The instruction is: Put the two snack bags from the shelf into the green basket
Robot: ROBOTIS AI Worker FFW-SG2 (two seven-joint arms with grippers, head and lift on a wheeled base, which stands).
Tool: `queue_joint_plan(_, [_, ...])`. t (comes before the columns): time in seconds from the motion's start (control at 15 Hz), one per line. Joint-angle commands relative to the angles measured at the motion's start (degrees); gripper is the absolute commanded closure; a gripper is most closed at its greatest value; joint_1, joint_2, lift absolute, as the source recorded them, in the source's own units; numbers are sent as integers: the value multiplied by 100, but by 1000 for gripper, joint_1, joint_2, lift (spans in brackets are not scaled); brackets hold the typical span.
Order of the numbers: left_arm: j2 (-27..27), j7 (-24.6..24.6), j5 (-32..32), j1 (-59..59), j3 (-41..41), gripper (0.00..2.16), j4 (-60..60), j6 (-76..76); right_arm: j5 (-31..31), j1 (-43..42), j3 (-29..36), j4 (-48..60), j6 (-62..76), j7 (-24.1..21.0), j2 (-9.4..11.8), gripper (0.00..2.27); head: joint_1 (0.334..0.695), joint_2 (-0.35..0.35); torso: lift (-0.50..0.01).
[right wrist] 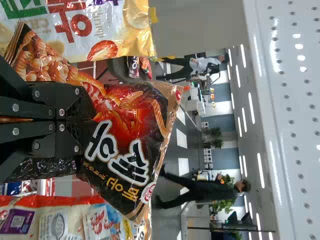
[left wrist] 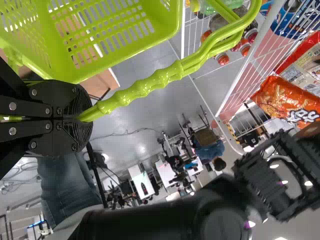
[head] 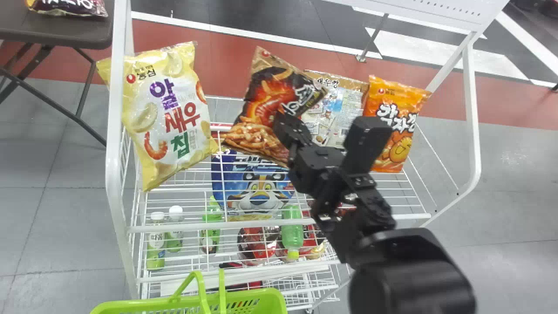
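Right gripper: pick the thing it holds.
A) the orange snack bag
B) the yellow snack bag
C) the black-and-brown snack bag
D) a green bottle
C: the right gripper is closed on the black-and-brown snack bag, which sits tilted between its fingers.
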State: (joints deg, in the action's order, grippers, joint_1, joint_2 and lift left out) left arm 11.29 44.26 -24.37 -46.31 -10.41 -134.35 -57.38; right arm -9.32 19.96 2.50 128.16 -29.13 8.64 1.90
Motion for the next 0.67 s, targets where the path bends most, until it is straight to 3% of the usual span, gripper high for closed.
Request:
queue_joint_plan(0.0, [-4,4,11,-1,-5,1814,-3,-6,-325,526,312,974,-986,6,91,2128,695,-350,-11])
queue_joint_plan(0.6, [-13,4,11,26,-5,1814,-3,-6,-958,1607,1253,3101,-5152,270,126,2128,695,-350,-11])
